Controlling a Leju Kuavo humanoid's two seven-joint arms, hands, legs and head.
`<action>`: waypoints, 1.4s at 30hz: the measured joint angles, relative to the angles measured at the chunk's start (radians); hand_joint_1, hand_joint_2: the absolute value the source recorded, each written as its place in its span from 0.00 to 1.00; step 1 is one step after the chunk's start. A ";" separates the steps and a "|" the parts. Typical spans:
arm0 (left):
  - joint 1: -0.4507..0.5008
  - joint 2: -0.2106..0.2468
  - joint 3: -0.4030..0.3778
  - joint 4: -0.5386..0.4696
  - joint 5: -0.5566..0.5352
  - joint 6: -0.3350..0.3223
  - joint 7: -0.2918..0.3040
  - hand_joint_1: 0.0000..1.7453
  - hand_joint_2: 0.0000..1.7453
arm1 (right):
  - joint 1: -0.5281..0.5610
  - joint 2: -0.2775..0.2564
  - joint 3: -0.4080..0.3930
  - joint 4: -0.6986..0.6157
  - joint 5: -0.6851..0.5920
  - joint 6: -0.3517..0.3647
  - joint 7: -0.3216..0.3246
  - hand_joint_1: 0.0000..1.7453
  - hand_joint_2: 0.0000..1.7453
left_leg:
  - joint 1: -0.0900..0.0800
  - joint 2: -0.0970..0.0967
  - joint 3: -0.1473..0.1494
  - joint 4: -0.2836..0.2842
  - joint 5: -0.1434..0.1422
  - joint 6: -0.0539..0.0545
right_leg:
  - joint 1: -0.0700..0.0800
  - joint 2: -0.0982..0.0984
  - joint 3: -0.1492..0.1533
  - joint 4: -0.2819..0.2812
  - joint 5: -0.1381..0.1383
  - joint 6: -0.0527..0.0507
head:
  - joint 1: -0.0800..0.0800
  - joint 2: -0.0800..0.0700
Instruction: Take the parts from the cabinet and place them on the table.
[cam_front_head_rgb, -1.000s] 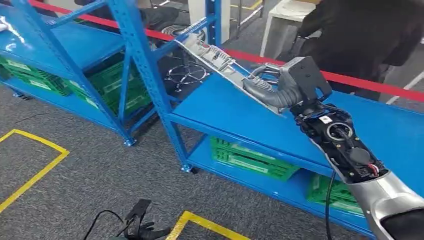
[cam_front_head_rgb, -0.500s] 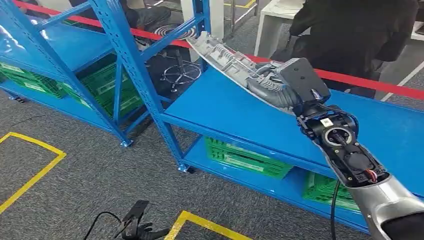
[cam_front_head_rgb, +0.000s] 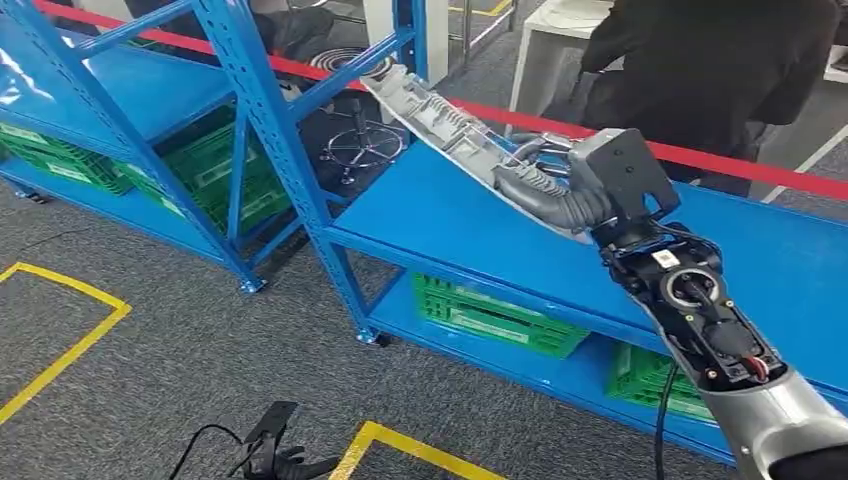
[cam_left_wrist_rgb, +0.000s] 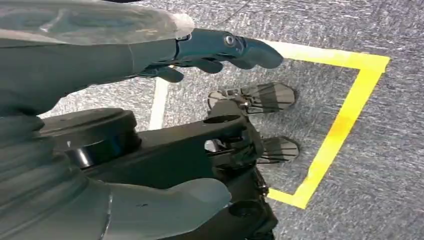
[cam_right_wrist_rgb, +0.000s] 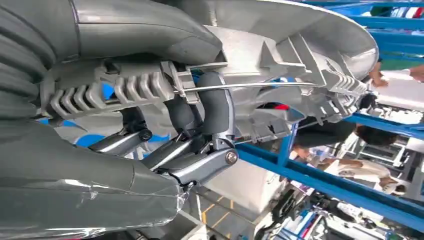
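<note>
Blue shelving (cam_front_head_rgb: 480, 230) stands on grey carpet, green crates (cam_front_head_rgb: 495, 317) on its lower tier. Its far posts stand behind the ribbed grey part's (cam_front_head_rgb: 440, 115) tip. The right hand (cam_front_head_rgb: 545, 185), fingers wrapped around the part's near end, has carried it slightly lower than before, slanting above the shelf. The left hand (cam_left_wrist_rgb: 200, 50) hangs with fingers apart over the floor.

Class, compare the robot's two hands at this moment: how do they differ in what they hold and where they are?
The right hand grips a long grey part above the blue shelf; the left hand holds nothing, hanging over grey carpet. Both have grey ribbed covers.
</note>
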 joint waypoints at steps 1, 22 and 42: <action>0.000 0.000 0.000 0.000 0.000 0.000 0.000 0.00 1.00 | 0.003 0.000 -0.003 -0.005 0.000 0.000 0.001 1.00 1.00 | 0.000 0.000 0.000 0.000 0.000 0.001 | 0.000 0.000 0.000 0.000 0.000 0.000 | 0.000 0.000; 0.010 0.002 0.000 0.000 0.014 0.000 -0.007 0.00 1.00 | 0.099 -0.028 -0.021 -0.190 0.011 0.008 0.042 1.00 1.00 | 0.000 0.000 0.000 0.001 -0.002 0.001 | 0.000 0.000 0.000 0.000 0.000 0.000 | 0.000 0.000; 0.018 0.002 0.000 0.000 0.017 0.001 -0.019 0.00 1.00 | 0.219 -0.010 0.003 -0.332 0.020 -0.072 0.001 1.00 1.00 | 0.000 0.000 -0.001 0.001 -0.002 0.001 | 0.000 0.000 0.000 0.000 -0.001 0.001 | -0.001 0.000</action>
